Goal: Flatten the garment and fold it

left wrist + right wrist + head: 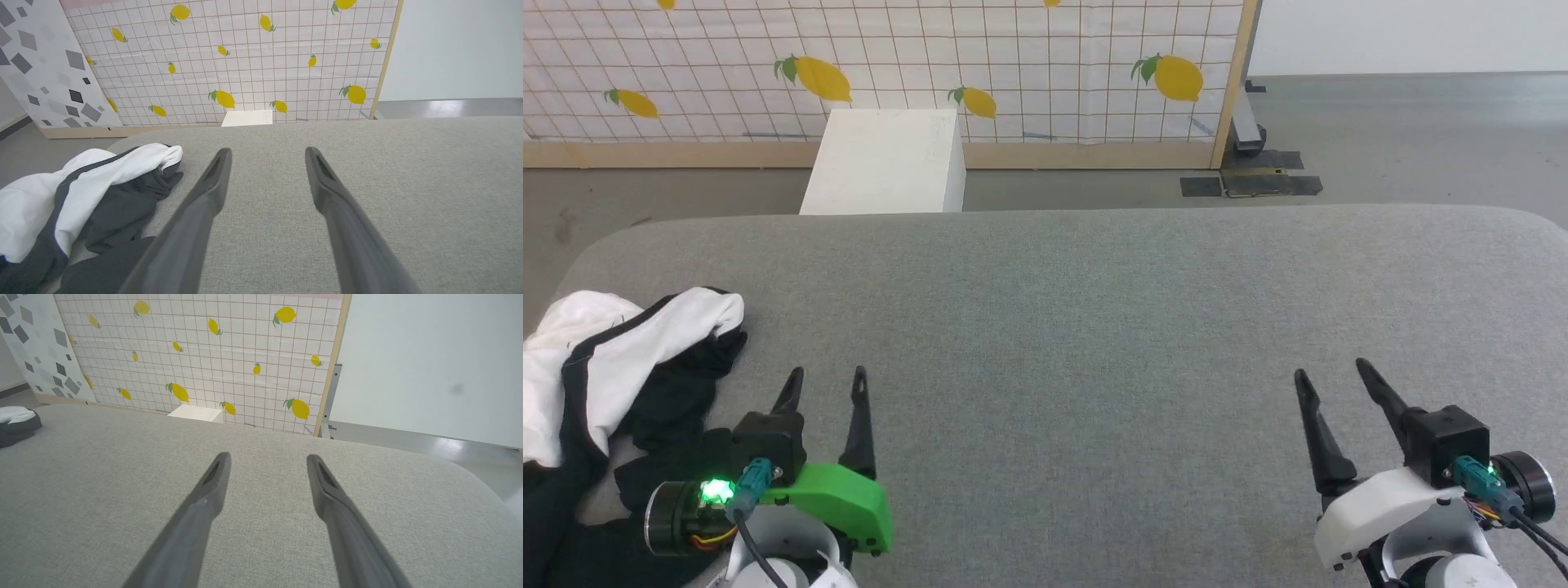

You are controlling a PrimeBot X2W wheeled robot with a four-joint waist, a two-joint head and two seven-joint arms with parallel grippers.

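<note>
Crumpled, the shirt point(629, 359) lies in a heap at the left edge of the grey surface point(1094, 327), toward its near corner, with white cloth bunched on top and black cloth spilling below it. The left gripper point(827, 374) hovers at the near edge just beside the heap, its jaws spread and holding nothing, fingertips clear of the cloth. The right gripper point(1330, 369) hangs over the near edge toward the right corner, well apart from the shirt, its jaws also spread and empty. Beyond the far edge a white box point(886, 159) stands on the floor against a lemon-print screen point(1013, 65).
</note>
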